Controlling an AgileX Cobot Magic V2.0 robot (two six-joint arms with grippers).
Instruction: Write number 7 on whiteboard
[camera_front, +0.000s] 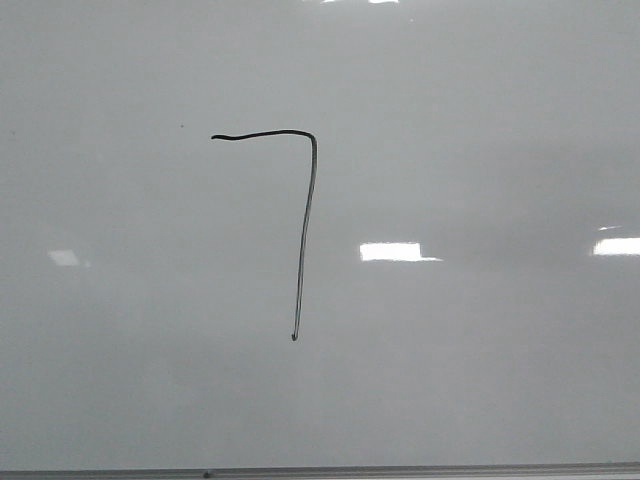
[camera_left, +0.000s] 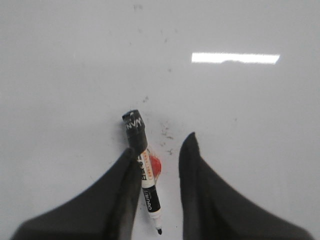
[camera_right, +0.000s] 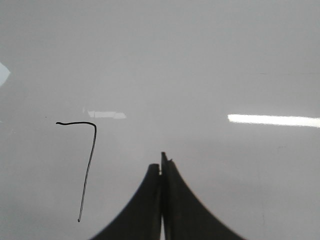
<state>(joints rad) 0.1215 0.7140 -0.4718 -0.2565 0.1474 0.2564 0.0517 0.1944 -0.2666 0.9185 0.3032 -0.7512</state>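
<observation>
Glossy whiteboard (camera_front: 480, 120) already carries the 7 (camera_front: 303, 230) near its middle, so, judging the writing done, the left pincer (camera_left: 159, 165), fingers apart beside the marker (camera_left: 144, 172), should back off cleanly without smudging, the right pincer (camera_right: 162, 167) pressed together, empty.

A hand-drawn number 7 (camera_front: 300, 215) stands on the whiteboard (camera_front: 480, 380). The marker (camera_left: 144, 172) bears white lettering, too blurred to read.

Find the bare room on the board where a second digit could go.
The whiteboard is bare on both sides of the number 7, widest toward the right-hand reflections, and below it down to the edge strip. Nowhere in the front view is crowded.
</observation>
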